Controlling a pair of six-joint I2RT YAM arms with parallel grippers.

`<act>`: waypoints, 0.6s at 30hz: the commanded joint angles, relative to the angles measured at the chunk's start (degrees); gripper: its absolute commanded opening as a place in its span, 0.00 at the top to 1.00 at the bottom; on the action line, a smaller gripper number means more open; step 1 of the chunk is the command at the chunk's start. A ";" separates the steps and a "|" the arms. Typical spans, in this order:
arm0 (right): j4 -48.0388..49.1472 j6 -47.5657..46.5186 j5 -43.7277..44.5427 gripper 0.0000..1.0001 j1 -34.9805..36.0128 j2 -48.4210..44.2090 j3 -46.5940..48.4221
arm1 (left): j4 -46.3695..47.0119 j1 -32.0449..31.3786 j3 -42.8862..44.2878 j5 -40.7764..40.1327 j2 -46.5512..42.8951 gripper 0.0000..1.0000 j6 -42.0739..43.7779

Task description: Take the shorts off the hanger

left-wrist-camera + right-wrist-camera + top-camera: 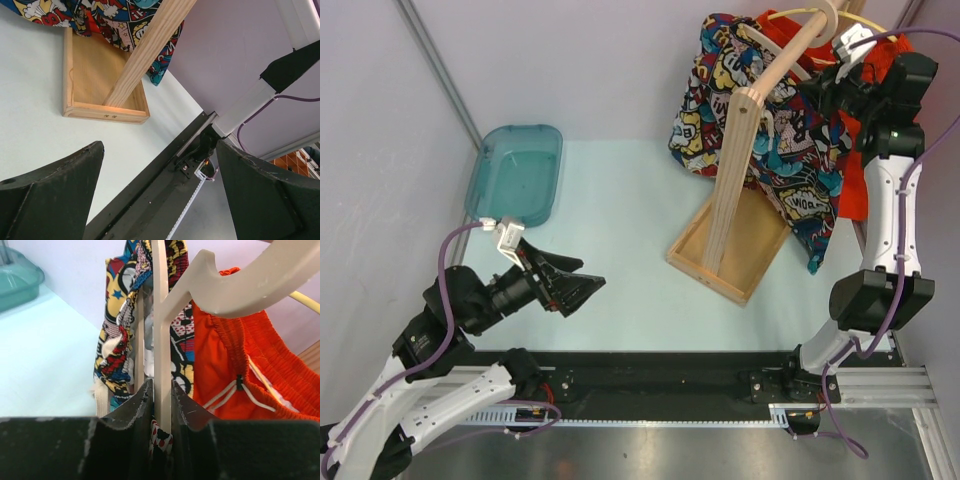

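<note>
Presently noted right gripper (161, 388) clamped on the cream plastic hanger (240, 285) at the wooden rack (760, 110); left gripper (160, 146) agape, empty, high over table (620, 200). Found comic-print shorts (720, 80) draped on the hanger, orange-red shorts (250, 355) just behind. Judged best to hold hanger firm, lift it clear, then tug fabric down slowly

At the far right, a wooden stand (728, 190) carries the comic-print shorts (798, 170) hanging from its slanted rail, with the orange-red shorts (851, 190) behind them and a cream hanger (817, 14) looping above. The right gripper (828, 95) reaches into the fabric by the rail, its fingertips hidden. At the near left, the left gripper (582, 290) hovers with fingers spread, a teal bin (478, 175) beyond it.
</note>
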 commanded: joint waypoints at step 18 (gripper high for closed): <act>27.59 38.69 9.54 1.00 1.03 -19.64 -21.51 | 4.81 -0.16 -4.28 0.26 -3.79 0.01 -0.28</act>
